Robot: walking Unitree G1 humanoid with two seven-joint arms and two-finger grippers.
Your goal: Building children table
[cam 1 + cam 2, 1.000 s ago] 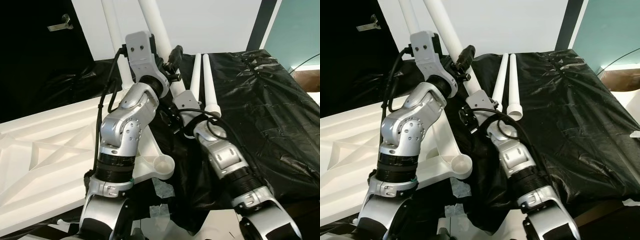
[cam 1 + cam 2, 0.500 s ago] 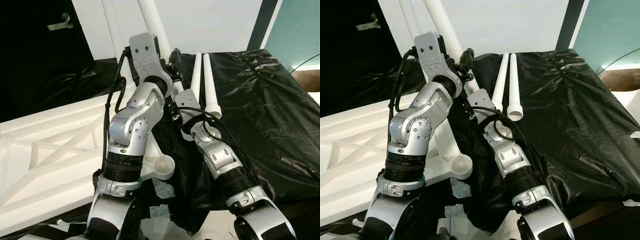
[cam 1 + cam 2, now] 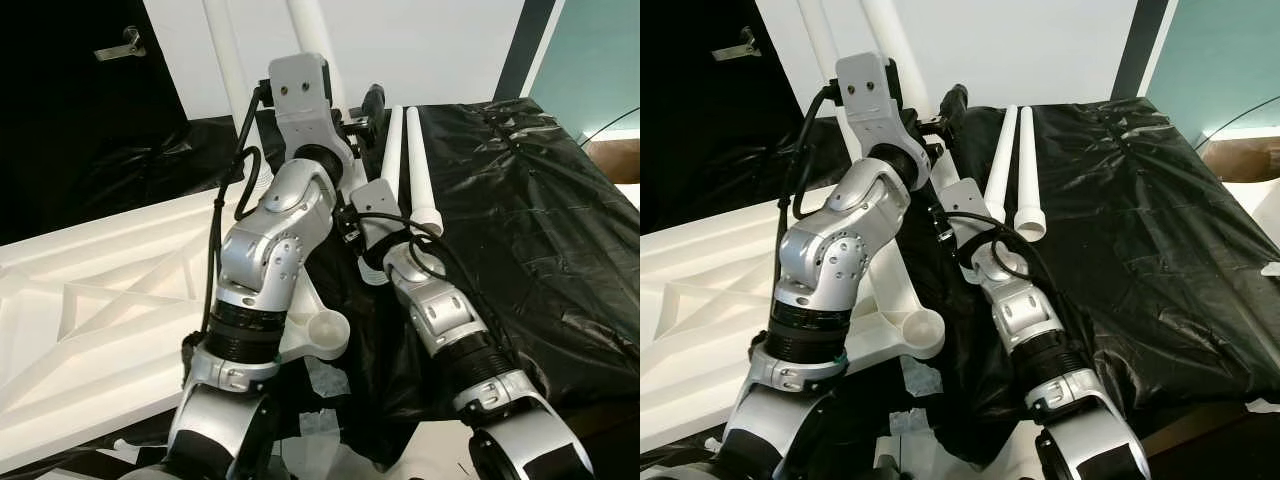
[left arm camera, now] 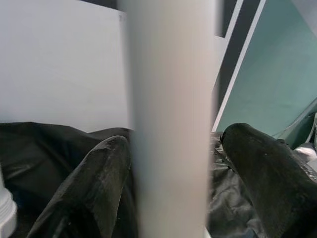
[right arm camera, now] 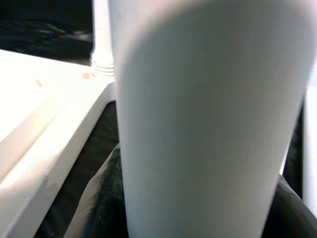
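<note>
The white tabletop (image 3: pixel 90 300) lies upside down at the left, its ribbed underside up. One white leg (image 3: pixel 225 70) stands upright in its far corner, and an empty socket (image 3: pixel 327 333) sits at the near corner. A second white leg (image 3: pixel 308 30) rises steeply behind my left arm. My left gripper (image 3: pixel 368 108) is open around it high up; in the left wrist view the leg (image 4: pixel 171 124) passes between the black fingers (image 4: pixel 99 178). My right gripper (image 5: pixel 198 198) is shut on the same leg (image 5: pixel 198 99) lower down, just right of the left arm in the eye views.
Two loose white legs (image 3: pixel 420 170) lie side by side on the crinkled black plastic sheet (image 3: pixel 520 200) at the right. A dark door with a handle (image 3: pixel 125 45) is at the far left. Paper scraps (image 3: pixel 320 420) lie below the tabletop's near corner.
My left gripper has shifted right and slightly up with the leg, which now stands more upright. The right forearm has followed a little.
</note>
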